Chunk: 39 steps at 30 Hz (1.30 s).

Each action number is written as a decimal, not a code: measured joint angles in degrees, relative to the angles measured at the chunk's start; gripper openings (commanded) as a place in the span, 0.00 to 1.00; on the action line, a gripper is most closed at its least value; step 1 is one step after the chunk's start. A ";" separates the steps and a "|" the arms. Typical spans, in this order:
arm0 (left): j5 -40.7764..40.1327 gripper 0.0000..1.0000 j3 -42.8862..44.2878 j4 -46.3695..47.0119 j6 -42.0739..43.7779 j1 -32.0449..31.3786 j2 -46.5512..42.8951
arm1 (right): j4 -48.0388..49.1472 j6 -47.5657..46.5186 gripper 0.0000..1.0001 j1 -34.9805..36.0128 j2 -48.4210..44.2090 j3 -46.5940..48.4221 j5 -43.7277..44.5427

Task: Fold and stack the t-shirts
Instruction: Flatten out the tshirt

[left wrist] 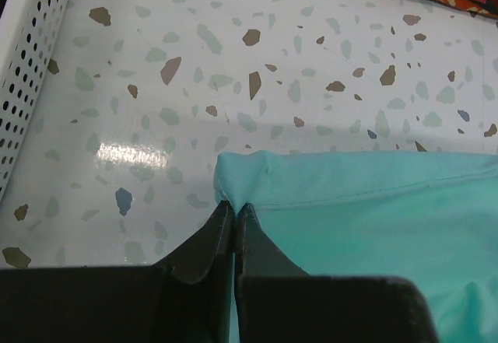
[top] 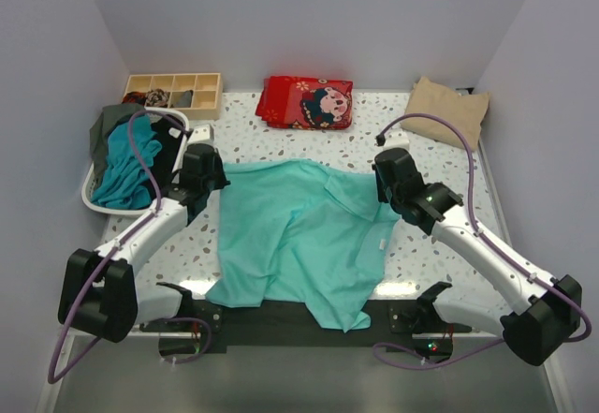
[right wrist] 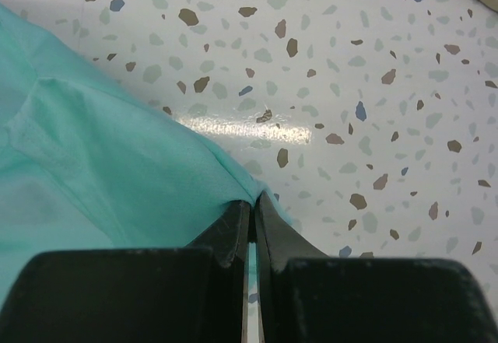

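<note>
A light turquoise t-shirt (top: 299, 240) lies spread and rumpled across the middle of the speckled table, one edge hanging over the near side. My left gripper (left wrist: 233, 204) is shut on the far left corner of the turquoise t-shirt (left wrist: 366, 203). My right gripper (right wrist: 253, 199) is shut on the far right edge of the same turquoise t-shirt (right wrist: 101, 172). In the top view the left gripper (top: 217, 184) and right gripper (top: 382, 186) sit at the two far corners of the cloth. A folded beige t-shirt (top: 447, 111) lies at the back right.
A white perforated basket (top: 96, 198) at the left holds darker teal, black and grey-green t-shirts (top: 126, 155). A wooden compartment tray (top: 173, 94) stands at the back left, and a folded red patterned cloth (top: 306, 101) lies at the back centre. Walls close in three sides.
</note>
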 measured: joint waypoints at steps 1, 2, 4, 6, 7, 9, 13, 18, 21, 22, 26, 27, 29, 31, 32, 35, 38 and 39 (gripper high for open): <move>0.02 0.04 0.00 -0.09 0.00 0.00 0.00 | -0.09 0.00 0.00 0.00 -0.02 0.04 -0.02; 0.07 0.06 0.00 -0.11 -0.02 0.00 0.00 | -0.11 0.00 0.00 0.00 -0.07 0.09 0.00; 0.28 0.04 0.00 -0.17 0.00 0.00 0.00 | -0.17 0.00 0.00 0.00 -0.22 0.15 -0.02; 0.68 0.00 0.00 -0.15 0.00 0.00 -0.02 | -0.24 0.00 0.00 0.00 -0.48 0.22 0.00; 0.85 0.00 0.00 -0.15 0.00 0.00 -0.11 | -0.28 0.00 0.00 0.00 -0.59 0.26 0.00; 1.31 0.00 -0.33 0.09 -0.02 0.00 -0.66 | -0.28 0.00 0.00 0.00 -0.81 0.33 0.00; 1.84 0.00 -0.96 0.02 -0.04 -0.02 -3.17 | -0.85 0.00 0.00 0.00 -1.20 0.57 0.00; 2.82 0.00 -0.96 -1.20 -0.57 -0.02 -8.13 | -2.69 -0.02 0.00 0.00 -5.16 0.96 0.00; 4.63 0.00 -0.96 -1.97 -1.29 -0.02 -11.85 | -4.00 0.00 0.00 0.00 -7.67 2.67 0.02; 5.49 0.00 -0.96 -2.43 -1.62 0.00 -13.33 | -4.50 -0.02 0.00 0.00 -8.41 3.58 0.02; 9.40 0.00 -0.28 -5.16 -1.99 0.00 -18.23 | -6.45 0.00 0.00 0.00 -12.20 6.80 -0.66; 10.54 0.00 0.09 -6.14 -2.03 -0.02 -19.34 | -7.10 0.04 0.00 0.00 -13.51 7.48 -1.25; 12.98 0.00 1.03 -7.76 -2.03 0.00 -21.94 | -8.44 0.09 0.00 0.00 -15.98 8.98 -2.32; 15.78 0.00 2.21 -9.40 -2.08 -0.02 -25.35 | -9.86 0.15 0.00 0.00 -18.71 10.80 -3.72; 16.74 0.00 2.80 -9.90 -2.10 -0.02 -26.80 | -10.38 0.24 0.00 0.00 -19.91 11.50 -4.59; 20.35 0.00 4.90 -11.52 -2.23 -0.02 -31.74 | -12.41 0.39 0.00 0.00 -23.56 14.43 -7.02; 23.19 0.00 7.21 -13.31 -2.27 -0.02 -35.39 | -14.25 0.52 0.00 0.00 -26.69 17.44 -8.96; 23.96 0.00 8.09 -14.12 -2.29 -0.02 -36.48 | -14.84 0.57 0.00 0.00 -27.36 18.45 -9.44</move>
